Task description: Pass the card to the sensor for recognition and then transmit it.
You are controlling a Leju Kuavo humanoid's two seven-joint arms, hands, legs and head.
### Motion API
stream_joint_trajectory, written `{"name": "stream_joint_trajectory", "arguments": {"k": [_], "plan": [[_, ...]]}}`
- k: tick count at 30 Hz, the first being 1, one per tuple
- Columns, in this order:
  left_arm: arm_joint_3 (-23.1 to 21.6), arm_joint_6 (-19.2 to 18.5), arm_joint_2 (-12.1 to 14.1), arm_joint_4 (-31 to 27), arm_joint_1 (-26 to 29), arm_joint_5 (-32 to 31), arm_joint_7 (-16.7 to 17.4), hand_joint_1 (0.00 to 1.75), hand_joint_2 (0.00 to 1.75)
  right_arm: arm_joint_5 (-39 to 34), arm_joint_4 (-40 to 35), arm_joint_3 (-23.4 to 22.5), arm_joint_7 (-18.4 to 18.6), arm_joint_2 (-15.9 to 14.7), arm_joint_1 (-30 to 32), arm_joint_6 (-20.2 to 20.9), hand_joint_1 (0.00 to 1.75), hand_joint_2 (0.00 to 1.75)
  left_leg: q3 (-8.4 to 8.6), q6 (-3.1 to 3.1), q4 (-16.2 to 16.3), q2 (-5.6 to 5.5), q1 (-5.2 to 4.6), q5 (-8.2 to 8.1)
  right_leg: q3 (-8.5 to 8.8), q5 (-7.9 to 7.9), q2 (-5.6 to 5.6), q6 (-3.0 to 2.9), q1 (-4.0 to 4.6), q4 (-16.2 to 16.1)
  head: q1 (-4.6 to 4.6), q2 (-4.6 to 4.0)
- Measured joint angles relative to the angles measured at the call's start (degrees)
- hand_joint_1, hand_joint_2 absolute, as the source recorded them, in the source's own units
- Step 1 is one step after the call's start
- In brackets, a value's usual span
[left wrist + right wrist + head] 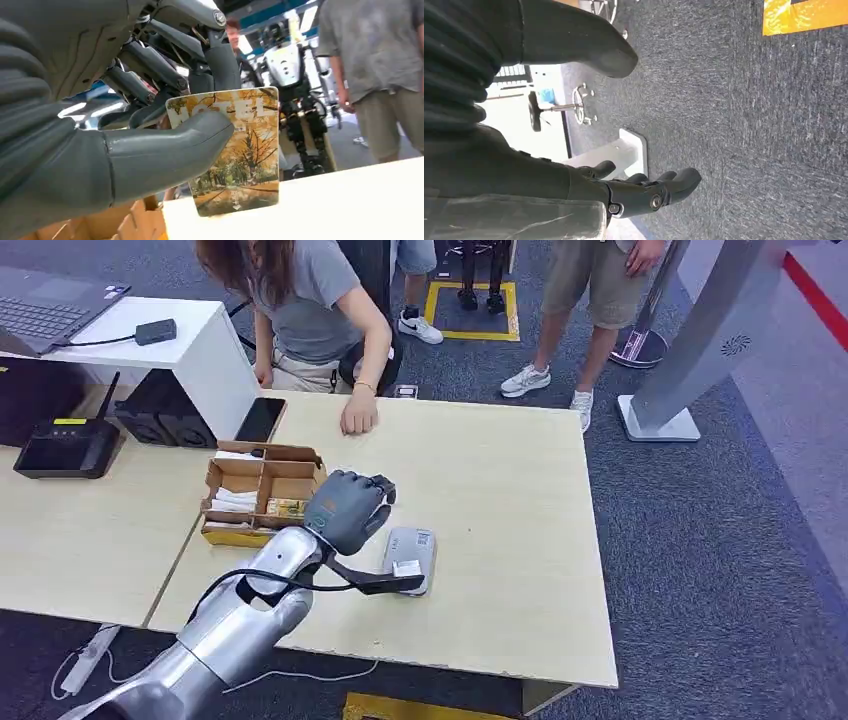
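autumn-tree card (pixel 235 150) (upright) pinched above table, beside grey sensor (pixel 410 558).

The card (pixel 235 150), pinched in the left hand (pixel 100 125), bears large pale letters across its top over an autumn-tree picture; "TEL" reads plainly, the thumb covering the start, likely "HOTEL". Small print lower on the card is too small to read.

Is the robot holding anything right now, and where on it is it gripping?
The left hand pinches a hotel card with an autumn-tree picture, thumb pressed on its printed face near the "HOTEL" end. The right hand holds nothing.
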Motion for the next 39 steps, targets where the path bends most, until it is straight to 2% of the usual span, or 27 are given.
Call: {"name": "stream_joint_trajectory", "arguments": {"k": [5,9,14,26,29,33,39], "plan": [[-3.3,2.7,-0.2,1.8,-0.8,-4.5,1.5,1.75,1.75,-0.2,0.0,0.0,0.0,0.0,0.0,-0.1,0.00,1.75,0.00,0.00,0.0,0.00,0.01,0.00,0.00,0.00,0.00,0.00,0.00,0.0,-0.02,-0.02],[-5.7,6.8,-0.1,2.9,-1.0,-9.6,3.4,1.75,1.75,-0.6,0.0,0.0,0.0,0.0,0.0,-0.4,0.00,1.75,0.00,0.00,0.0,0.00,0.01,0.00,0.00,0.00,-0.01,0.00,0.00,0.0,0.00,-0.02],[-8.2,9.8,0.0,4.3,-0.9,-14.3,5.4,1.75,1.75,-1.0,0.0,0.0,0.0,0.0,0.0,-0.7,0.00,1.75,-0.01,0.00,0.0,0.00,0.00,0.00,0.00,0.00,-0.01,0.00,0.00,0.0,0.00,-0.02],[-12.6,11.9,0.1,8.1,0.7,-20.5,7.8,1.75,1.75,-1.4,0.0,-0.1,0.1,0.0,0.0,-0.9,0.00,1.75,-0.02,0.00,0.0,-0.01,0.00,0.00,0.00,0.00,-0.01,0.00,0.00,0.0,0.00,-0.02],[-13.5,13.3,0.1,9.7,0.9,-22.1,8.8,1.75,1.75,-1.4,0.0,-0.1,0.1,0.0,0.0,-0.9,0.00,1.75,-0.02,0.00,0.0,-0.01,0.00,0.00,0.00,0.00,-0.02,0.00,0.00,0.0,0.00,-0.02],[-15.3,15.3,0.0,12.9,1.1,-22.5,10.9,1.75,1.75,-1.4,0.0,-0.1,0.1,0.0,0.0,-0.9,0.00,1.75,-0.01,0.00,0.0,-0.01,0.00,0.00,0.00,0.00,-0.01,0.00,0.00,0.0,0.00,-0.02],[-18.0,16.2,-0.2,16.8,1.3,-22.5,12.4,1.75,1.75,-1.4,0.0,-0.1,0.1,0.0,0.0,-0.9,0.00,1.75,-0.02,0.00,0.0,-0.01,0.00,0.00,0.01,0.00,-0.02,0.00,0.00,0.0,0.00,-0.02]]}}
